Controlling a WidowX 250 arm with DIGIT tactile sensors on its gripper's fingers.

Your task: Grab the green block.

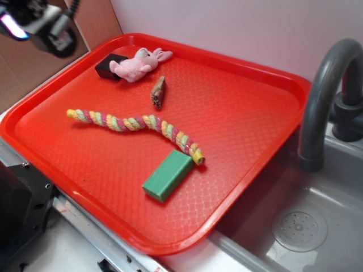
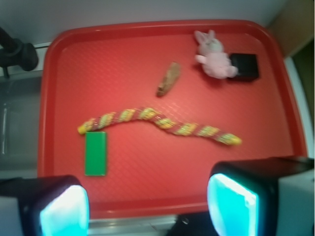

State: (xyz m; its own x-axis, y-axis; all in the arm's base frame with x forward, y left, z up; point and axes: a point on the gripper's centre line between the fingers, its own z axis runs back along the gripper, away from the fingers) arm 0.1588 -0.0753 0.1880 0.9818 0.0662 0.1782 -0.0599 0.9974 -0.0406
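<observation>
The green block [image 1: 168, 175] [image 2: 95, 153] lies flat on the red tray [image 1: 244, 107] [image 2: 128, 59] near its front edge, close to one end of the multicoloured rope [image 1: 133, 123] [image 2: 157, 121]. My gripper [image 2: 147, 206] hangs high above the tray's near rim, well away from the block. Its two cyan-padded fingers [image 2: 61, 211] stand wide apart with nothing between them. In the exterior view only part of the gripper [image 1: 39, 25] shows, at the top left corner.
A pink plush rabbit [image 1: 139, 63] [image 2: 214, 58] leans on a small black block [image 1: 109, 66] [image 2: 244, 67] at the tray's far corner. A brown cone-shaped piece [image 1: 158, 92] [image 2: 168, 78] lies mid-tray. A grey sink with a dark faucet [image 1: 326, 96] [image 2: 17, 51] adjoins the tray.
</observation>
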